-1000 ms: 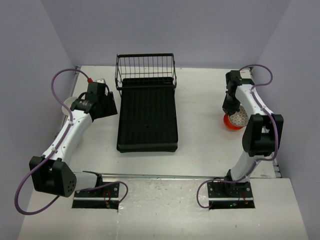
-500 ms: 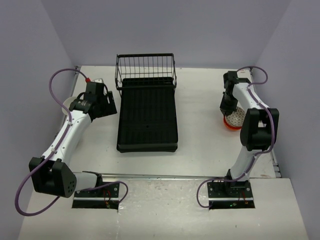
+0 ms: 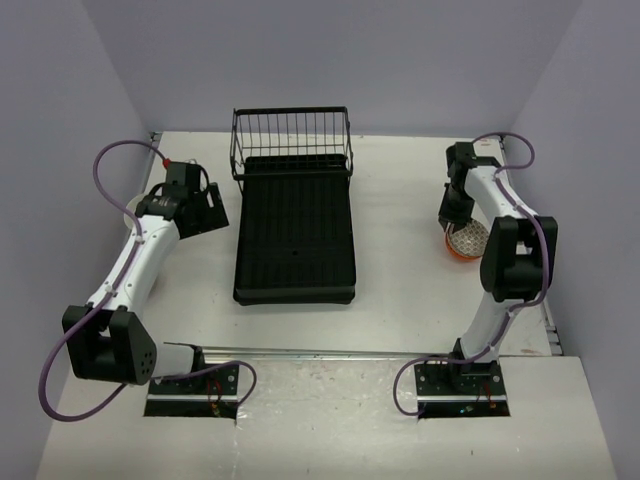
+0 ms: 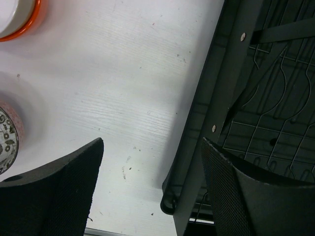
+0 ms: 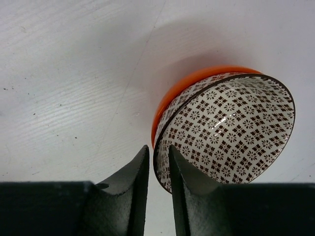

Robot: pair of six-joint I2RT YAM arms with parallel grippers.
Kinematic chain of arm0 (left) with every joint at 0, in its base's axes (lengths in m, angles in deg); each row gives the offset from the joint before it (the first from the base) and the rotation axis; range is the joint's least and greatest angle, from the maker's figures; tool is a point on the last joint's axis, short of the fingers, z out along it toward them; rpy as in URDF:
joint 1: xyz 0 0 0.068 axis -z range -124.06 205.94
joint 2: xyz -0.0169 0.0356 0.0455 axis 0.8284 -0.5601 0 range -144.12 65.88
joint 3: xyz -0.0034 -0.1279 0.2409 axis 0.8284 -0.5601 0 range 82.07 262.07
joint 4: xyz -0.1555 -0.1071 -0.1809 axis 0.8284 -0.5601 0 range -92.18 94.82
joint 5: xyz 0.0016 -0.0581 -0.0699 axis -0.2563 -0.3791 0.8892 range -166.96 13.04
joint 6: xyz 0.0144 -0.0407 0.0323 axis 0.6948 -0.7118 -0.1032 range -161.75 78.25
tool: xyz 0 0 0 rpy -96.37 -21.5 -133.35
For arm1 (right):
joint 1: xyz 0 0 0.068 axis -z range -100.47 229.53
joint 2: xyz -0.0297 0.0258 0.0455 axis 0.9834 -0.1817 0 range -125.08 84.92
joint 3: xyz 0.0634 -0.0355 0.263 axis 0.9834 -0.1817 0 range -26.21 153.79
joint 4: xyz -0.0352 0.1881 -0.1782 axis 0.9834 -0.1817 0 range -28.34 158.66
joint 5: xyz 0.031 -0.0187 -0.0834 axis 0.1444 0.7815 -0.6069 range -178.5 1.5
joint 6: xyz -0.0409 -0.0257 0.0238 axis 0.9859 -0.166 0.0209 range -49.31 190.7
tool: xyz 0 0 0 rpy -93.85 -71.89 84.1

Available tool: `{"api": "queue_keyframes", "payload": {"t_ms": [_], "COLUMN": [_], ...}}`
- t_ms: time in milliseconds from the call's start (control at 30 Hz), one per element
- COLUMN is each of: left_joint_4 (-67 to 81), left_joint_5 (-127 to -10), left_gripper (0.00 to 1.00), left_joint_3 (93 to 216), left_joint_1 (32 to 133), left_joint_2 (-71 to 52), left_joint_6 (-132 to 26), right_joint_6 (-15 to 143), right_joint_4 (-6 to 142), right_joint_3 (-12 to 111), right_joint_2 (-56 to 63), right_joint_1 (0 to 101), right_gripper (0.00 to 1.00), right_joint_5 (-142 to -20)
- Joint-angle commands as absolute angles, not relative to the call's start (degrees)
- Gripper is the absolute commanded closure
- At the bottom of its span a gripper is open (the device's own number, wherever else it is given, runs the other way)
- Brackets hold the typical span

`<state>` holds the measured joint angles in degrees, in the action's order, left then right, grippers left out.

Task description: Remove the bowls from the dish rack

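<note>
Our spread, empty left pincer [image 4: 151, 147] has drifted left of the mid-frame dish rack [image 3: 295, 230]. Our right pincer [image 5: 158, 150] is opening around the rim of the tilted bowl [image 5: 231, 123] at right; supported by the orange bowl beneath, it is being released.

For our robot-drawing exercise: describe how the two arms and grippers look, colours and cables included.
Both the left arm and right arm have white links and black joint housings. A purple cable loops along each, red-tipped on the left. Gripper fingers are matte black wedges.
</note>
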<state>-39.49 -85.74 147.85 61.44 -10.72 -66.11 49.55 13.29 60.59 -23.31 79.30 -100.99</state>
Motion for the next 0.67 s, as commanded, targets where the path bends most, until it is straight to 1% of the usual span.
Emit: {"api": "queue_keyframes", "payload": {"t_ms": [0,33,100,133,200,233,267,300,333,367,433,467,633], "left_joint_4": [-39.7,-39.7,-39.4,-39.5,-39.5,-39.4,-39.2,-38.8,-38.5,-37.9,-37.2,-36.8,-36.5], "left_joint_5": [-87.3,-88.0,-88.7,-89.2,-89.4,-89.4,-89.2,-89.2,-89.0,-88.7,-87.3,-87.1,-86.7], "left_gripper": [0.20,0.19,0.19,0.19,0.18,0.18,0.18,0.18,0.18,0.17,0.15,0.13,0.04], "left_joint_3": [149.0,148.9,148.1,147.6,146.8,146.5,145.8,145.6,145.4,145.0,144.7,144.6,144.3], "left_joint_1": [60.8,60.7,60.4,60.2,59.6,59.4,59.3,59.0,59.0,58.9,58.9,58.9,58.9], "left_joint_2": [-9.1,-8.6,-8.6,-9.0,-9.4,-9.8,-9.8,-9.8,-9.6,-9.5,-9.2,-9.1,-8.5], "left_joint_6": [-66.5,-66.7,-66.5,-66.5,-65.9,-65.7,-65.4,-65.3,-65.2,-65.2,-65.0,-65.1,-64.8], "right_joint_6": [49.3,49.2,49.0,49.1,49.0,49.2,49.2,49.2,49.7,49.6,49.5,49.3,48.9], "right_joint_4": [15.7,15.7,16.0,16.4,17.4,18.1,18.5,19.1,19.6,20.6,21.5,22.4,24.9], "right_joint_3": [59.7,59.0,58.6,57.6,56.2,55.8,55.3,54.3,53.9,53.4,52.0,51.4,45.7], "right_joint_2": [-18.9,-16.9,-14.4,-11.4,-8.4,-6.0,-4.7,-3.3,-0.9,0.2,2.8,5.3,12.1], "right_joint_1": [78.9,78.7,78.2,78.0,76.8,75.6,74.8,73.9,72.5,71.8,69.4,68.8,65.1], "right_gripper": [0.75,0.70,0.64,0.58,0.50,0.41,0.34,0.30,0.24,0.14,0.08,0.02,0.01], "right_joint_5": [-102.0,-101.8,-101.1,-99.8,-95.6,-92.0,-90.9,-89.5,-88.3,-84.3,-81.7,-79.4,-74.1]}}
